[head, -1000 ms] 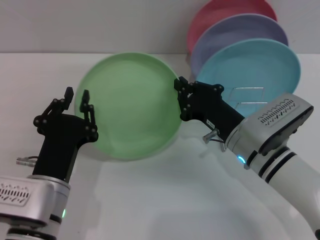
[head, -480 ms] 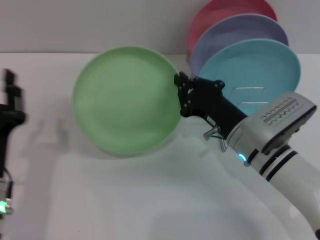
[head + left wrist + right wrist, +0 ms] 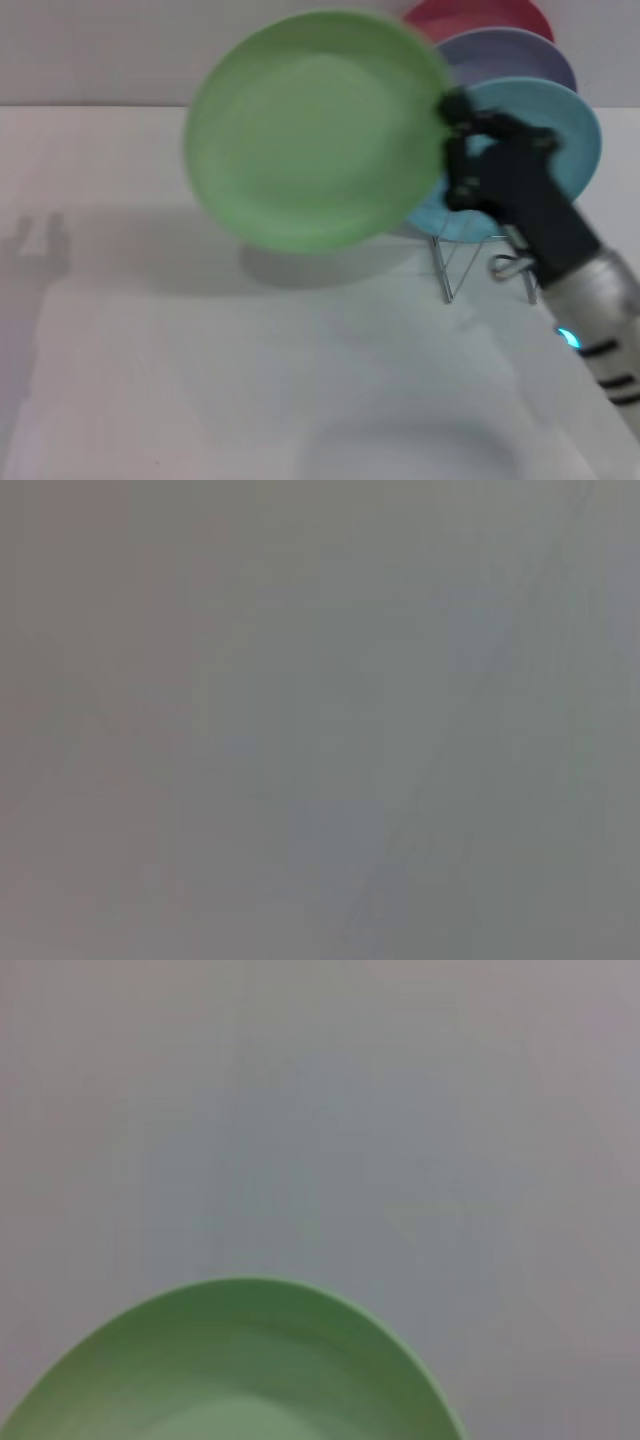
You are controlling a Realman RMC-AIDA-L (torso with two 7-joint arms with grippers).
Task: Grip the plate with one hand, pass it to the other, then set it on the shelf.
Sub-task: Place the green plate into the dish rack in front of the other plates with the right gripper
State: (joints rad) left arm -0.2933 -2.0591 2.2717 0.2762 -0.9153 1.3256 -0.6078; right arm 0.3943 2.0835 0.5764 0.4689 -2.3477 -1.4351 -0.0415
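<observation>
Aloft, right end effector (image 3: 452, 150) clamps plate (image 3: 315, 130) rim.

The round light green plate (image 3: 318, 130) is held upright in the air, upper centre of the frame. The wire shelf (image 3: 470, 262) stands at right, below the plate's edge.

plate (image 3: 315, 130) higher, nearer the shelf (image 3: 470, 262); left arm gone

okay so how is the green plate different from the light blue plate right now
The green plate is held up in the air by the right gripper, clamped on its edge; the light blue plate stands in the wire rack. The green plate is out in front and shows its whole face, while the light blue plate is partly hidden behind it and the arm. Both are round, plain and stand nearly upright.
</observation>
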